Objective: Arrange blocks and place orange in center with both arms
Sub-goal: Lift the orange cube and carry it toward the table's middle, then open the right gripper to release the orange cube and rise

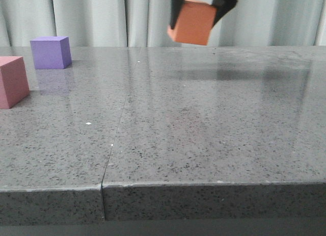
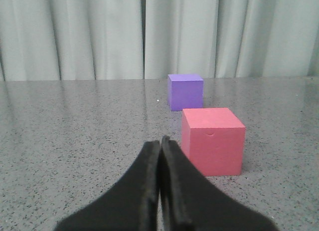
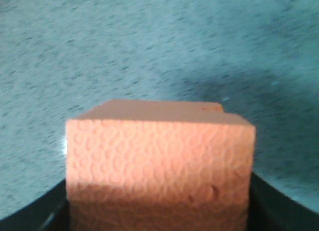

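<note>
At the top centre of the front view, the right gripper holds the orange cube clear above the grey speckled table, its two black fingers closed on opposite sides of the block. The cube hangs slightly tilted against the pale curtain. Most of the gripper is cut off by the upper edge of the frame, so only the lower parts of the fingers show, and the arm behind them is out of sight. A soft shadow lies on the tabletop below and to the right of the cube.

The right wrist view is filled by the orange cube, its pebbled foam face close to the lens and partly blurred; the dark gripper body shows only as slivers in the lower corners, and the table beyond is out of focus.

At the left edge of the front view, the pink cube is cropped by the frame, with the purple cube standing farther back and near it but apart.

In the left wrist view, the left gripper has its fingers pressed together and holds nothing. The pink cube sits on the table right of the fingertips, the purple cube behind it. The left gripper does not appear in the front view.
</note>
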You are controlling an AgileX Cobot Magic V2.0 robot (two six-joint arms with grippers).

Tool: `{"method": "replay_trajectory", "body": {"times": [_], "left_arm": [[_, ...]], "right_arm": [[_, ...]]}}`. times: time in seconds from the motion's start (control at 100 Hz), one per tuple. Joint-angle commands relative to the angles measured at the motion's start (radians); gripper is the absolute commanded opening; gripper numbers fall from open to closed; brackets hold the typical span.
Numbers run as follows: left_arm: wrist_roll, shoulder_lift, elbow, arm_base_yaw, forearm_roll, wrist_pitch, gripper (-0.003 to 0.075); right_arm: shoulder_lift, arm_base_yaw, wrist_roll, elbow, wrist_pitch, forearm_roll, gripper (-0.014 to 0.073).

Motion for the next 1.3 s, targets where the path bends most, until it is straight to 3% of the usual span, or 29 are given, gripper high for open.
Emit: {"method": "replay_trajectory", "body": {"times": [0.0, 0.3, 0.83, 0.9, 1.1, 1.29], "left_arm": [[0.001, -0.029, 0.042, 0.002, -0.006, -0.083, -0.0020], [0.001, -0.029, 0.042, 0.002, -0.006, -0.083, -0.0020], [0.001, -0.029, 0.042, 0.002, -0.006, -0.083, -0.0020], [0.001, -0.029, 0.042, 0.002, -0.006, -0.083, -0.0020], [0.001, -0.029, 0.042, 0.002, -0.006, -0.083, -0.0020], [0.001, -0.029, 0.042, 0.002, -0.006, -0.083, -0.0020]], "right_arm": [[-0.059, 0.030, 0.047, -0.031, 0.012, 0.007, 0.0253], [-0.032, 0.075, 0.166, -0.031, -0.048, 0.022, 0.0253], [0.050, 0.082, 0.169, -0.031, -0.080, 0.028, 0.0267], [0.051, 0.082, 0.169, -0.031, -0.082, 0.028, 0.0326], [0.051, 0.082, 0.169, -0.031, -0.085, 0.028, 0.0613], [0.051, 0.082, 0.169, -0.031, -0.072, 0.028, 0.0633]]}}
